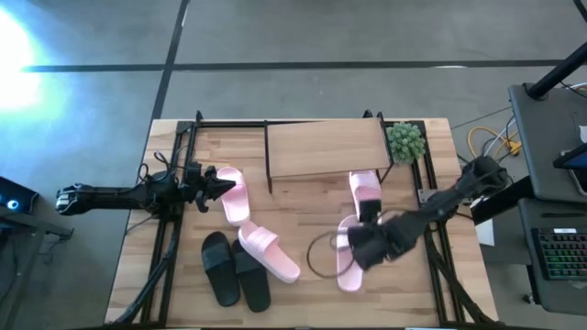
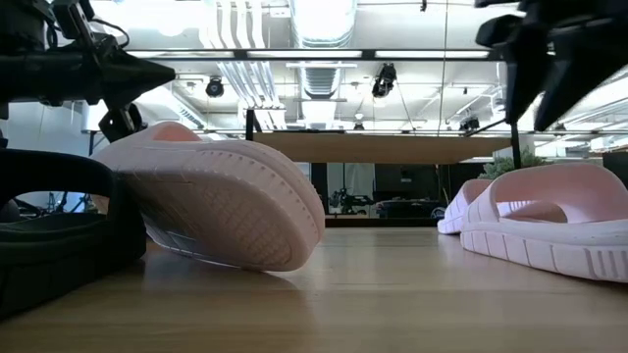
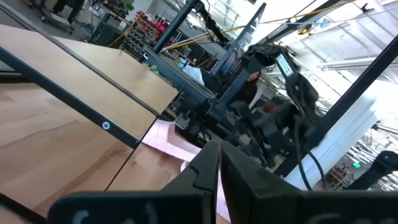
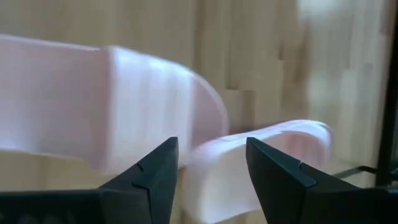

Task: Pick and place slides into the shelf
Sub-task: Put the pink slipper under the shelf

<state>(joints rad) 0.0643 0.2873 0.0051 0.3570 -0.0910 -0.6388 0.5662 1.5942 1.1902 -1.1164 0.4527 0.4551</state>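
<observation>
Right end effector (image 1: 359, 240) hangs over the pink slide (image 1: 348, 261) lying nearest the desk's front right, and in its wrist view we see the fingers (image 4: 155, 171) spread apart with a pink strap between and beyond them, gripping nothing. Left end effector (image 1: 223, 186) is held above another pink slide (image 1: 233, 195) on the left side, its tips drawn to a narrow point and, as far as we can judge, empty.

We count six slides, all on the desk (image 1: 303, 293): a second pink one (image 1: 365, 189) just in front of the shelf (image 1: 327, 148), one pink slide (image 1: 268, 252) touching the black pair (image 1: 234, 269) at front left. None sits on or under the shelf.

Our worry is the right grasp: if the fingers close on the strap's edge, not across it, the soft slide could slip or swing out. Carrying it back, the arm passes the other pink slide and a small potted plant (image 1: 405, 141) beside the shelf, and either could be knocked.

Only the high view gives us the whole layout. From the low view we learn that the near pink slide (image 2: 211, 201) is tipped up with its ribbed sole showing, leaning by a black slide (image 2: 54, 230).
</observation>
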